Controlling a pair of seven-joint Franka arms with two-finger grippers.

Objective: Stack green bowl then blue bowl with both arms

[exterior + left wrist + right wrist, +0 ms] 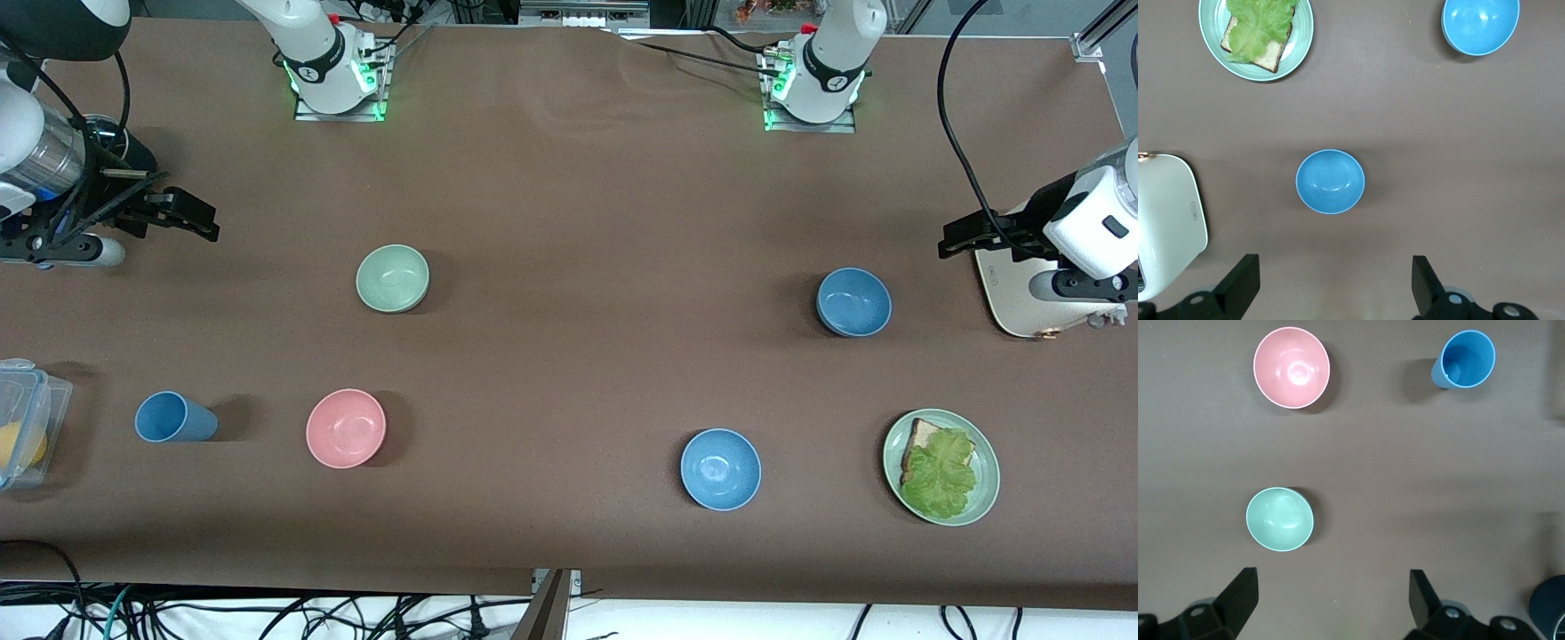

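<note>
Both grippers hang with fingers spread and empty: the right gripper at the right arm's end of the bench, the left gripper over the opposite end beside a white appliance partly hidden by the arm. Open brown bench surrounds the green bowl and the blue bowl, which sit well apart. At the bench edge a clear container is cut off.

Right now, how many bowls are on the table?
4: green bowl and pink bowl toward the right arm's end; blue bowl and brighter blue bowl toward the left arm's. None seems hidden.
</note>
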